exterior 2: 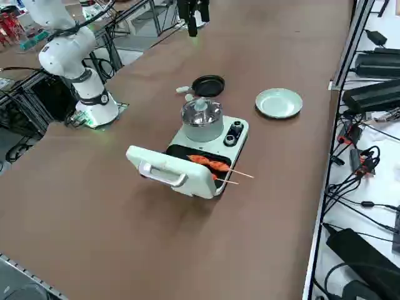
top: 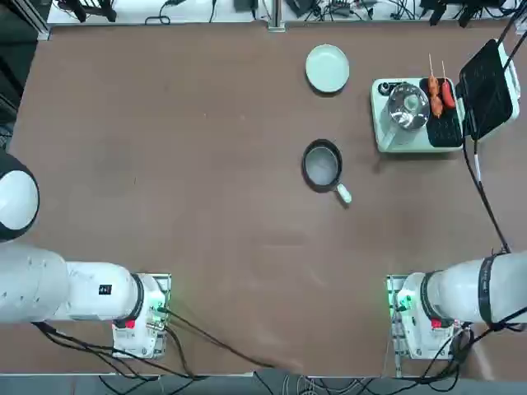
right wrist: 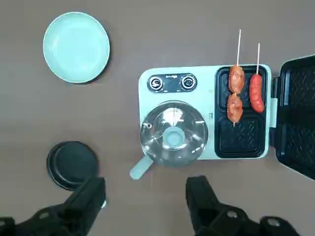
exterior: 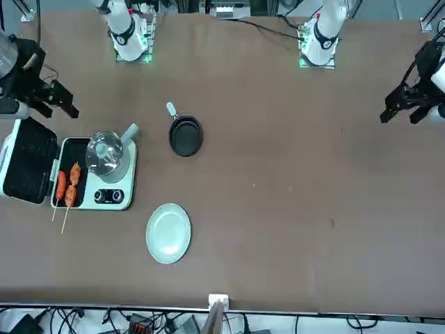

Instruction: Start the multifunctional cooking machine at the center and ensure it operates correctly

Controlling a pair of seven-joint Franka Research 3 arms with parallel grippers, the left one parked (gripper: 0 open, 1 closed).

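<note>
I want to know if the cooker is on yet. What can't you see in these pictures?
- Dial settings on the cooking machine: the two knobs are too small to read in the right wrist view.
- Power cord: none shows on the machine; no plug shows.
- Right pincer: open above the table beside the machine; the wrist view's bottom edge cuts off its base.
- Inside the pot: glare on the glass lid.

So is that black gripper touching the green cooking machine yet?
Apart. In the right wrist view the right gripper hangs open above the table, its fingers clear of the multifunctional cooking machine. The front view also shows the gripper clear of it.
</note>
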